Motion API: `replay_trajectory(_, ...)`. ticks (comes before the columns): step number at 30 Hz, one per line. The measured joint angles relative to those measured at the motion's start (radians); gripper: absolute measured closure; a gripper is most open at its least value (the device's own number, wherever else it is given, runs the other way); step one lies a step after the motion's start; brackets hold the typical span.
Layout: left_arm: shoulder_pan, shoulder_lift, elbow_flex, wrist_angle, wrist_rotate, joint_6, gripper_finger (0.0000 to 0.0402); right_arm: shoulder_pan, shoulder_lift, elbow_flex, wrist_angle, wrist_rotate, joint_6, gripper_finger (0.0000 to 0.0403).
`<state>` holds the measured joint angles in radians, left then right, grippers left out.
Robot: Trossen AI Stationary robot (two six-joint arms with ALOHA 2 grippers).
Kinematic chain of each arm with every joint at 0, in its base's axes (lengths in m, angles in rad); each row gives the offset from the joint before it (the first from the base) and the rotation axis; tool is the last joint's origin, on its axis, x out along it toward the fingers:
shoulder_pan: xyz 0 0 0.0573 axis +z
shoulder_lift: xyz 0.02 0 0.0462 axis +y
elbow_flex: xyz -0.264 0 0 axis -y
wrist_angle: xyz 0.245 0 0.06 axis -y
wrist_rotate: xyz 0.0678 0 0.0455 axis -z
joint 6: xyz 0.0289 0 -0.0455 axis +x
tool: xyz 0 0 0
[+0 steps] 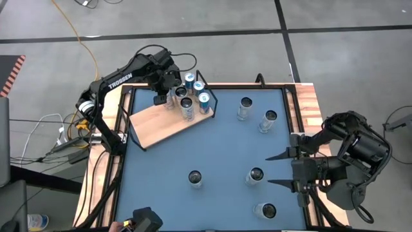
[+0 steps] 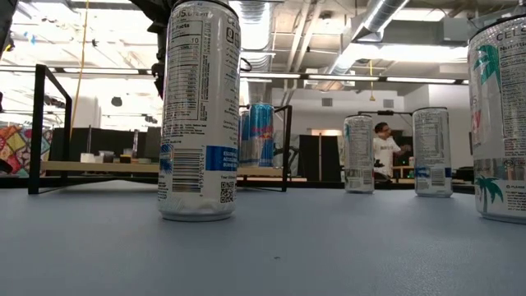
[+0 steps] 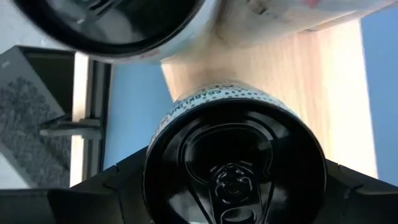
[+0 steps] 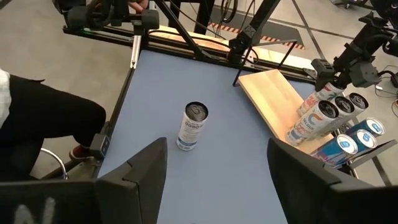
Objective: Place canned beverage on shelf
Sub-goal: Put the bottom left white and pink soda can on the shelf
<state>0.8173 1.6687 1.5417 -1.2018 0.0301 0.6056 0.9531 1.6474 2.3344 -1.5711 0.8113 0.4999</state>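
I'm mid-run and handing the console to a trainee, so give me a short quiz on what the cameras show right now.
1. How many cans stand on the blue tabletop, off the shelf?
2. True or false: the right gripper is holding a can.
3. Which gripper is over the shelf, by the cans there? A) left gripper B) right gripper C) neither

Key:
1. Five.
2. False: it is open and empty at the table's right edge.
3. A.
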Motion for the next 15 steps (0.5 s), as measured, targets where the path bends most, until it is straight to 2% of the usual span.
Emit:
replay_trajectory(4,0.000,0.000,0.000,-0.002,-0.039,-0.008,0.0119,0.000,0.000,0.000,0.000,0.000,0.000,0.0147)
replay_trajectory(15,0.000,-0.001,0.001,-0.001,-0.054,-0.052,0.0119,0.000,0.000,0.000,0.000,-0.002,-0.001,0.0147)
